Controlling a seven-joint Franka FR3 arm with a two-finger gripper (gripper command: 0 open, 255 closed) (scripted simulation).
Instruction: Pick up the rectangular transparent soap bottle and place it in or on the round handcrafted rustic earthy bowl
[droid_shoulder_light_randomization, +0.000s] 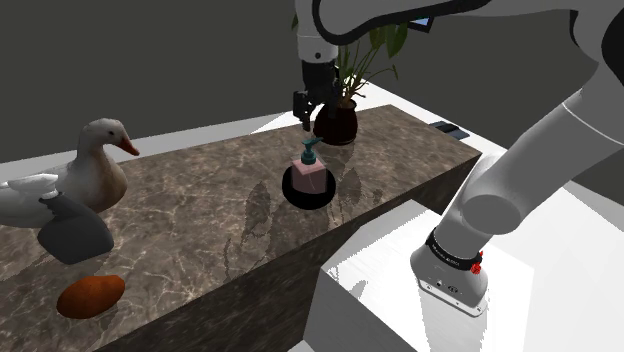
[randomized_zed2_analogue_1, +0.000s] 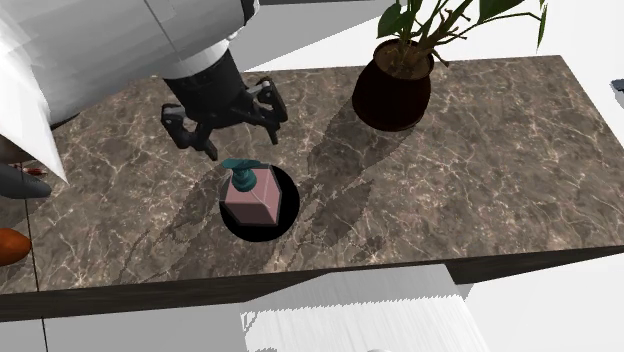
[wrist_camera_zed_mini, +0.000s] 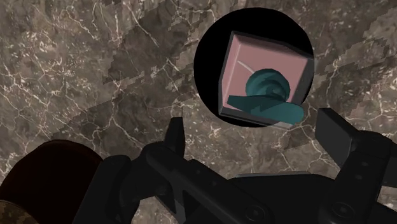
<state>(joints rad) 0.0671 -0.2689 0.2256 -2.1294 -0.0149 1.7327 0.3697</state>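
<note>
Counter (droid_shoulder_light_randomization: 200, 215) here is a dark brown marble slab with pale veins all over it. There's a flat dark grey wall (droid_shoulder_light_randomization: 150, 60) behind it and a white floor (droid_shoulder_light_randomization: 560, 300) around it.

The black round bowl (droid_shoulder_light_randomization: 291, 190) sits about mid-counter, and the soap bottle (droid_shoulder_light_randomization: 309, 176) is already standing upright inside it. It has a pinkish square body and a teal pump (wrist_camera_zed_mini: 270, 95) on top.

The gripper (droid_shoulder_light_randomization: 304, 110) hangs right above the bowl, a bit toward the wall side. Its fingers (wrist_camera_zed_mini: 177, 137) are spread wide with nothing between them, and they're not touching the bottle.

From the wrist camera you look down past the fingers onto the bottle top, ringed by the bowl's black inside (wrist_camera_zed_mini: 210, 38).

Other stuff, all placed from the bowl:
- A potted plant (droid_shoulder_light_randomization: 337, 122) in a dark round pot stands near it, on the wall side.
- A duck figure (droid_shoulder_light_randomization: 92, 170) is well apart from it, off to the shoulder view's left.
- A grey lump (droid_shoulder_light_randomization: 72, 232) lies just beside the duck.
- A rust-orange oval thing (droid_shoulder_light_randomization: 90, 296) lies near the front edge, down past the grey lump.
</note>
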